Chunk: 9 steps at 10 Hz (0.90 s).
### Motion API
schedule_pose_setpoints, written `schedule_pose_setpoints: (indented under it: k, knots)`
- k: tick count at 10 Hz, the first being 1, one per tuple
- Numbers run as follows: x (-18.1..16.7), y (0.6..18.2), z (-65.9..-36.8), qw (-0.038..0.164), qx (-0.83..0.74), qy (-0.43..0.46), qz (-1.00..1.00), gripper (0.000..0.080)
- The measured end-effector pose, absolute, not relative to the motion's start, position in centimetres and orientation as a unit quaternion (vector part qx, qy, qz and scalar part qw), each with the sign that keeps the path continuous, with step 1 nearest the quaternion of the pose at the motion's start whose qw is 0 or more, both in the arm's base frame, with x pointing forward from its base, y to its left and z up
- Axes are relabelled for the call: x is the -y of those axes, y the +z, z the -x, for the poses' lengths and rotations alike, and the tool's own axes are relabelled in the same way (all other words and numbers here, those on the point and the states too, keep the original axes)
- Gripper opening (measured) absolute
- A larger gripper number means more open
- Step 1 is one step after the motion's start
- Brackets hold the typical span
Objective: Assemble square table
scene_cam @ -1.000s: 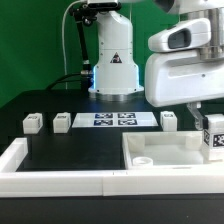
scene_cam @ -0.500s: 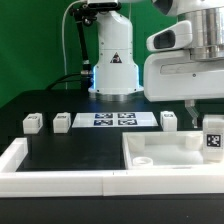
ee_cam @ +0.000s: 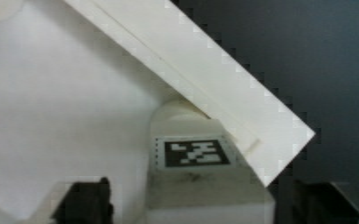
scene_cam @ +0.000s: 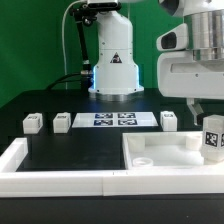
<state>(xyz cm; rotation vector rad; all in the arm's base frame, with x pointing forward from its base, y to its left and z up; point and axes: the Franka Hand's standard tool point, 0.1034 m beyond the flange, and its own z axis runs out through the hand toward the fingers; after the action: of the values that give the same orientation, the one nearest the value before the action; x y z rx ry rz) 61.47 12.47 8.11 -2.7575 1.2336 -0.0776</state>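
The square tabletop (scene_cam: 160,150) is a large white slab lying at the exterior view's lower right, with a round hole near its front corner. My gripper (scene_cam: 210,124) hangs over its right edge, opening around a small white leg (scene_cam: 211,138) that shows a black-and-white tag. In the wrist view the leg (ee_cam: 195,152) sits between my two dark fingers (ee_cam: 91,200), with the gripper (ee_cam: 202,206) over the slab (ee_cam: 51,100) and its edge. Three more legs stand on the black table: two on the left (scene_cam: 33,123) (scene_cam: 61,121) and one behind the slab (scene_cam: 169,120).
The marker board (scene_cam: 113,119) lies flat in front of the robot base (scene_cam: 115,75). A long white rail (scene_cam: 20,160) borders the black surface along the front and left.
My gripper has turned nearly in place and is opening around the leg. The slab and the other legs have not moved.
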Motion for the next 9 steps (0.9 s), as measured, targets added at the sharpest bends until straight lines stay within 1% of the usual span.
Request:
schedule_pose_setpoints:
  k: [1,2,3,5,7,9]
  knots:
    - [-12.48,8.11,-61.46,0.060,-0.405,-0.026,0.912,0.0527]
    - [-12.49,8.13,-61.49,0.058,-0.368,-0.028,0.927,0.0628]
    - [-12.73,8.37,-61.67,0.057,-0.350,-0.027,0.935,0.0643]
    - [-13.11,8.49,-61.88,0.053,-0.242,-0.036,0.968,0.0648]
    - [-13.34,8.34,-61.97,0.040,-0.124,-0.042,0.991,0.0649]
    - [-12.51,8.20,-62.13,0.035,-0.048,-0.045,0.997,0.0649]
